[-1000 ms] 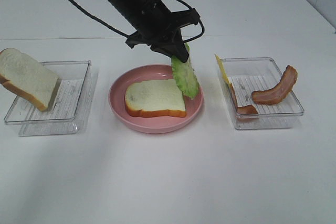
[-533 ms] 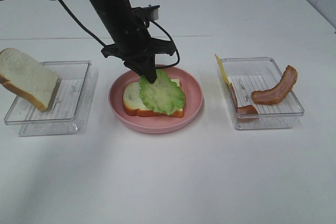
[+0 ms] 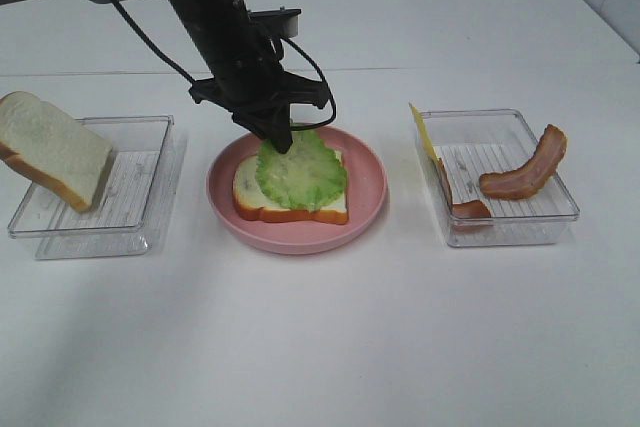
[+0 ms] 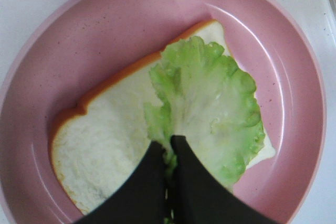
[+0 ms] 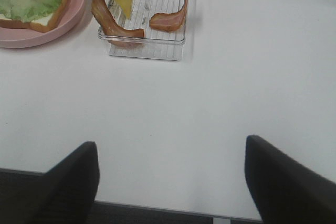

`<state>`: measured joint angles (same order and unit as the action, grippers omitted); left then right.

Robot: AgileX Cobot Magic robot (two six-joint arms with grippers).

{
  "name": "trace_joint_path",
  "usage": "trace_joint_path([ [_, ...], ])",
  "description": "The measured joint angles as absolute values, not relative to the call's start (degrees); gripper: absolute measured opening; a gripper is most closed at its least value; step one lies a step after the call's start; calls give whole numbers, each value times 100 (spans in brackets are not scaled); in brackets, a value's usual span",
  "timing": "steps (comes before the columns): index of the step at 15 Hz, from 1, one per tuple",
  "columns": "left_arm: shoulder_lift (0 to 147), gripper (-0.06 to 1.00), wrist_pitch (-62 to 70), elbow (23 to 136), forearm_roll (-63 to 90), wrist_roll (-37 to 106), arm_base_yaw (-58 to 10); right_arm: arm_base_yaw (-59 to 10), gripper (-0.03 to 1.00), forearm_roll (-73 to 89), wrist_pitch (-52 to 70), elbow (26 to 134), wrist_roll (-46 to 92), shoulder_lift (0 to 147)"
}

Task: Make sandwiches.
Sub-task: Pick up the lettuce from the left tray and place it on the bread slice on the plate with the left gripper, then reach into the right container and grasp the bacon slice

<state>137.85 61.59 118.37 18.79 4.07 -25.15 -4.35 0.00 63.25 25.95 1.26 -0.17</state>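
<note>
On the pink plate (image 3: pixel 372 197) lies one bread slice (image 3: pixel 290 205) with a ruffled green lettuce leaf (image 3: pixel 300 171) flat on top of it. My left gripper (image 3: pixel 281 139) is shut on the leaf's far edge. In the left wrist view its fingertips (image 4: pixel 181 153) pinch the lettuce (image 4: pixel 210 103) over the bread (image 4: pixel 105 140). A second bread slice (image 3: pixel 52 149) leans in the left tray (image 3: pixel 140 217). Two bacon strips (image 3: pixel 525 171) (image 3: pixel 466 205) and a yellow cheese square (image 3: pixel 423 133) sit in the right tray (image 3: pixel 560 217). My right gripper (image 5: pixel 173 177) is open over bare table, holding nothing.
The right wrist view shows the bacon tray (image 5: pixel 144 45) and the plate's edge (image 5: pixel 47 36) far ahead of the right gripper, with white tabletop between. The left arm and its cables reach in from the back left above the plate.
The left gripper carried the hanging lettuce leftward from the plate's right side and lowered it flat onto the bread. The right arm has not moved.
</note>
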Motion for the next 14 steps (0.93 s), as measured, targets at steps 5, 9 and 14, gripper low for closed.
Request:
trace_joint_path([
  [5,13780,60,6257,11849,1822,407,-2515,-435,75,0,6325,2595,126,-17],
  [9,13247,98,6910,12359,1169,407,-2515,-435,75,0,6325,2595,126,-17],
  [14,12783,99,6939,12387,985,384,-2452,-435,75,0,6325,2595,126,-17],
])
